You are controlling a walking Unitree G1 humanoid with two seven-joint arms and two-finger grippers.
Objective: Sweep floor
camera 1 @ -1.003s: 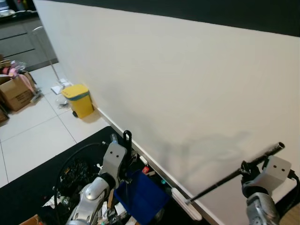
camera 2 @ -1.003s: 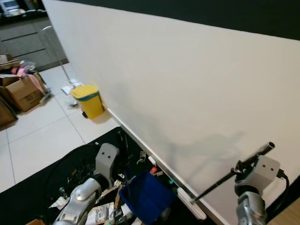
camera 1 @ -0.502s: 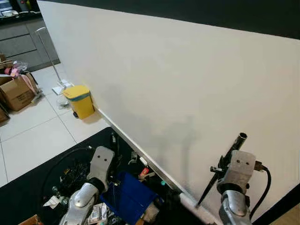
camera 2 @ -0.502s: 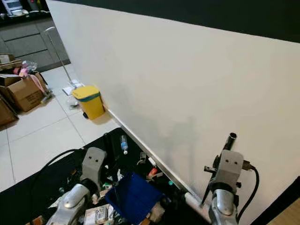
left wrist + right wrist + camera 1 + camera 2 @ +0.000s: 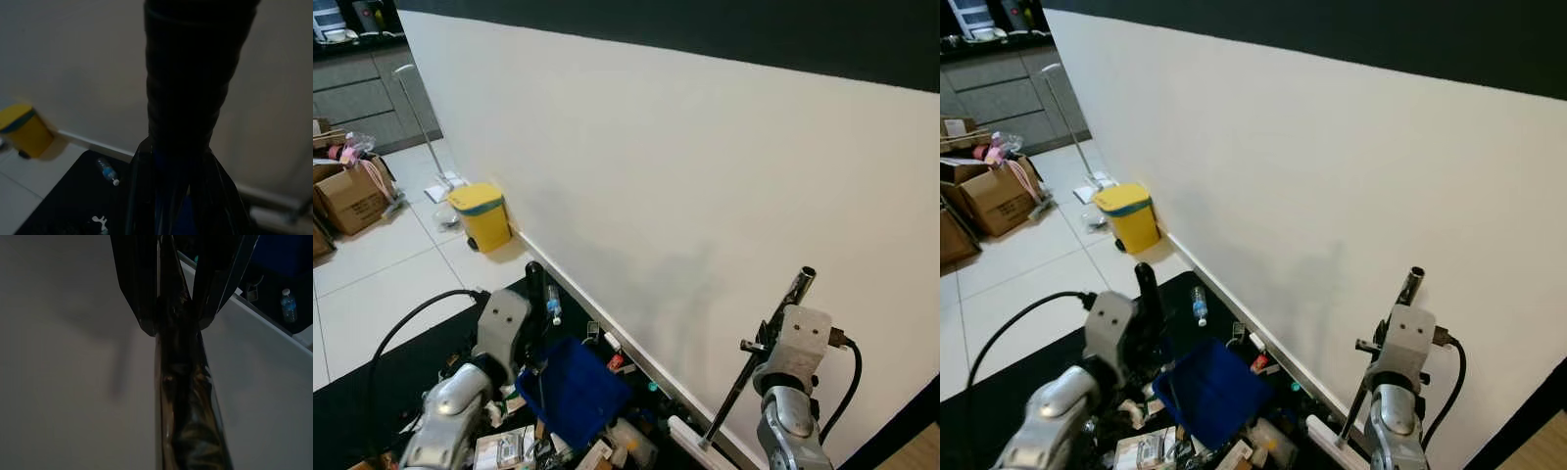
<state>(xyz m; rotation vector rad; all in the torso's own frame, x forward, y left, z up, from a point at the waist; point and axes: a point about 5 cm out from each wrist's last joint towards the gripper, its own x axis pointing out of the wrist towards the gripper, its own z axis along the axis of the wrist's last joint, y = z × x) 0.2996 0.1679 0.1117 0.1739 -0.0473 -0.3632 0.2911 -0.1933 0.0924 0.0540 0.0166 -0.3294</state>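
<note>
Broom point(image 5: 744, 367), dark-handled, clamped between the closed fingers of the right gripper point(image 5: 176, 325); its pale head point(image 5: 690, 436) rests on the floor by the white wall point(image 5: 705, 176). Over the last second the handle has swung from a shallow slant to nearly upright. Blue dustpan point(image 5: 570, 390), carried by its black handle in the closed fingers of the left gripper point(image 5: 536, 294), has risen slightly above litter on the dark mat point(image 5: 372, 362). Both tools appear readied; sweeping seems not yet underway. Yellow bin point(image 5: 480, 215) stands farther along the wall.

Plain cream wall point(image 5: 685, 166), white tiled floor point(image 5: 382, 274), grey cabinets point(image 5: 357, 98)
</note>
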